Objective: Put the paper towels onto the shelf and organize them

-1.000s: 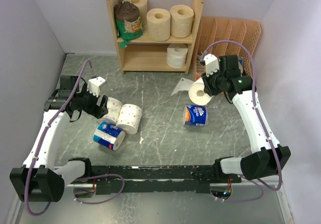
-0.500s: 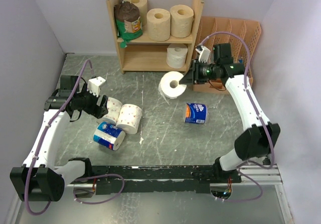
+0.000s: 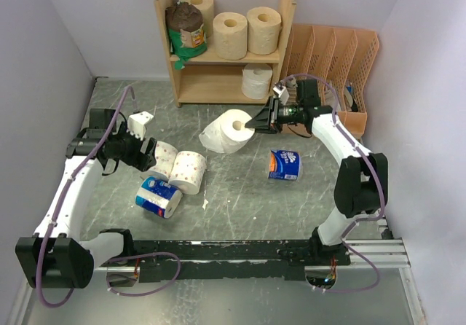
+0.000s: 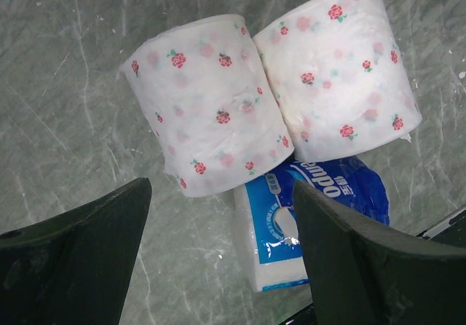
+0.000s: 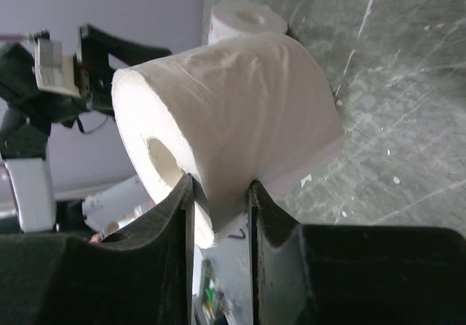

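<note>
Starting at the near left of the table (image 3: 240,208), you have a blue-wrapped roll (image 3: 158,196) lying on its side, with the left flowered roll (image 3: 164,159) and the right flowered roll (image 3: 189,172) side by side just beyond it, both white with small red blossoms. Your left gripper (image 3: 149,152) hovers above the left flowered roll, its jaws spread wide and holding nothing; in the left wrist view both flowered rolls lie past the fingertips (image 4: 138,194) and neither pad touches paper. Over on the right, a second blue-wrapped roll (image 3: 284,165) lies alone on the table, well apart from the left group. Just beyond it your right gripper (image 3: 256,121) has its jaws drawn in narrow, pinched on the edge of a plain white roll (image 3: 231,130) that is turned on its side with its core facing the near side and a loose flap of paper hanging off to the left; the right wrist view shows the two fingers (image 5: 182,216) squeezing the roll's lower wall. At the far edge stands the shelf (image 3: 287,19): its upper tier carries a green-and-brown wrapped roll (image 3: 187,30) at the left and three tan rolls (image 3: 231,35) beside it, and its lower tier has one white roll (image 3: 256,81) at the right end. The peach file organizer (image 3: 331,48) stands just to the right of the shelf
</note>
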Action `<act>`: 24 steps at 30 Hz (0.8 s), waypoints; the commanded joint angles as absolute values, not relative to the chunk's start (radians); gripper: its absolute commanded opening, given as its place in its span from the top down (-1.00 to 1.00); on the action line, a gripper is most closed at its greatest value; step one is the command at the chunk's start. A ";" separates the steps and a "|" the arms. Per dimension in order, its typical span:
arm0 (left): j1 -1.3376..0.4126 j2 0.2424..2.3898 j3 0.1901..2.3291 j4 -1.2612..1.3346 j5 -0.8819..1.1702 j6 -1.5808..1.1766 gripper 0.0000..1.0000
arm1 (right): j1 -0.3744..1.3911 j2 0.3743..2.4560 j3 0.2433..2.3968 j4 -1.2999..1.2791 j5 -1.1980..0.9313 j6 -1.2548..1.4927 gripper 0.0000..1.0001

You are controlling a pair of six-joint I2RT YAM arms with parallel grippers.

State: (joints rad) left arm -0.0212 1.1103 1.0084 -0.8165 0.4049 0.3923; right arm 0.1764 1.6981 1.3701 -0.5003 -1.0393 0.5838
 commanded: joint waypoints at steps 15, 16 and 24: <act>-0.012 1.147 1.049 -0.812 0.403 0.390 -0.78 | 0.228 1.774 1.356 0.240 -0.604 1.125 1.00; -0.013 1.144 1.047 -0.811 0.403 0.390 -0.78 | 0.235 1.781 1.370 0.240 -0.582 1.133 1.00; -0.013 1.150 1.042 -0.805 0.402 0.394 -0.78 | 0.267 1.901 1.520 0.211 -0.448 1.173 1.00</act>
